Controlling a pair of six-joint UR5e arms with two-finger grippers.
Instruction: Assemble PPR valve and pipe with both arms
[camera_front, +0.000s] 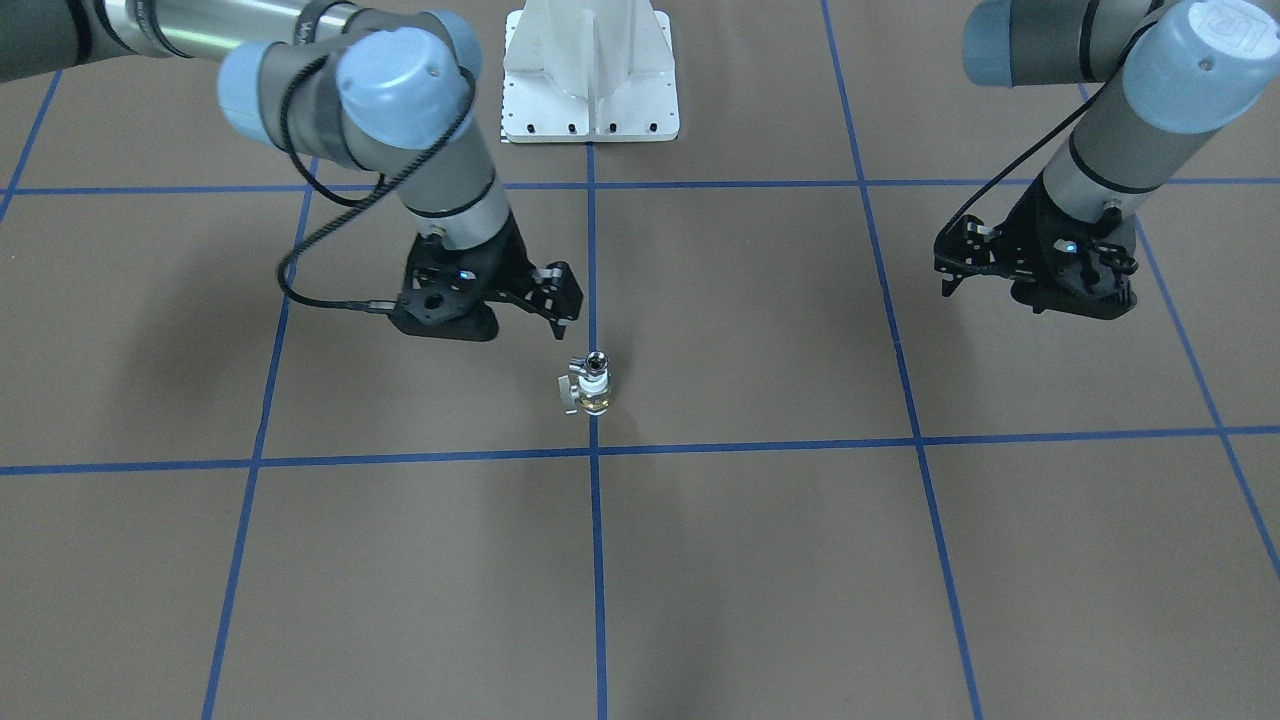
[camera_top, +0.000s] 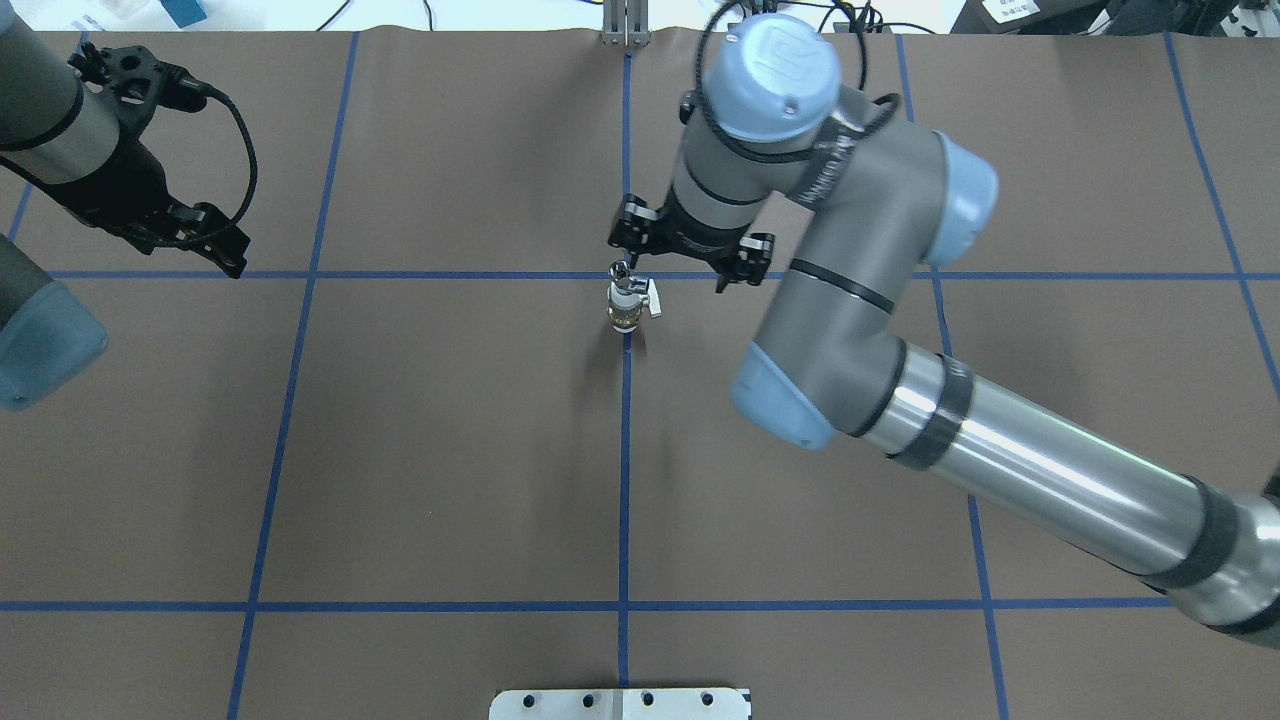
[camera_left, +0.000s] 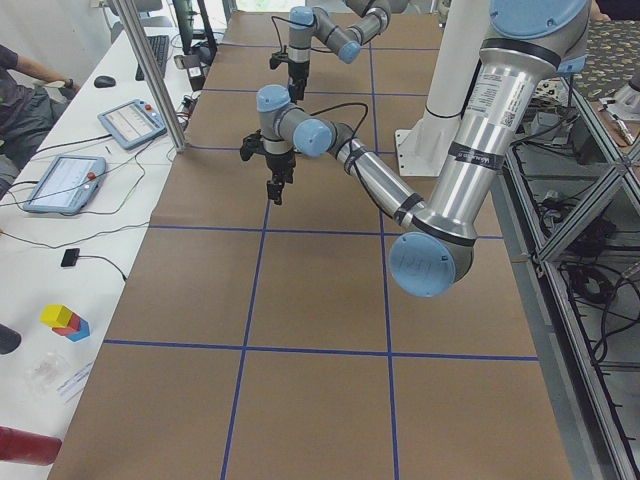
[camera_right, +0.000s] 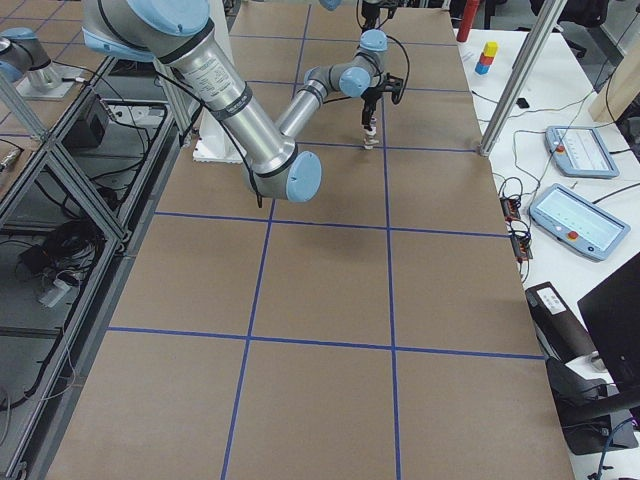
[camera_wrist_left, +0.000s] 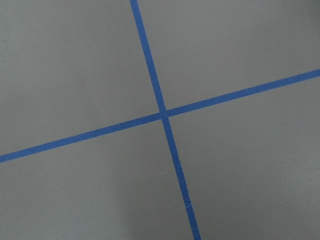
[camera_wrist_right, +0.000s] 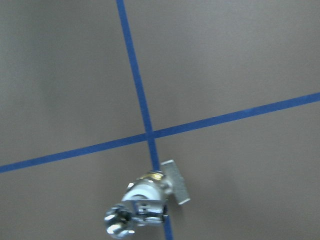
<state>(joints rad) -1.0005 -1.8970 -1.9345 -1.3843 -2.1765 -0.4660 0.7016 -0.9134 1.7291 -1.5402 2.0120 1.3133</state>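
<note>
The PPR valve (camera_front: 594, 390) stands upright on the centre blue line, white tube above a brass body, side handle sticking out. The chrome pipe (camera_front: 596, 360) sits on its top end. The valve shows in the overhead view (camera_top: 628, 302) with the pipe (camera_top: 622, 270), and in the right wrist view (camera_wrist_right: 147, 197). My right gripper (camera_front: 562, 295) hangs just above and beside the assembly, open and empty, not touching it; it also shows in the overhead view (camera_top: 632, 232). My left gripper (camera_top: 215, 245) is far off at the table's left, open and empty.
The white bolted pedestal (camera_front: 590, 70) stands at the robot's side of the table. Blue tape lines (camera_wrist_left: 162, 112) grid the brown mat. Tablets, cables and coloured blocks (camera_left: 65, 320) lie on the side bench beyond the mat.
</note>
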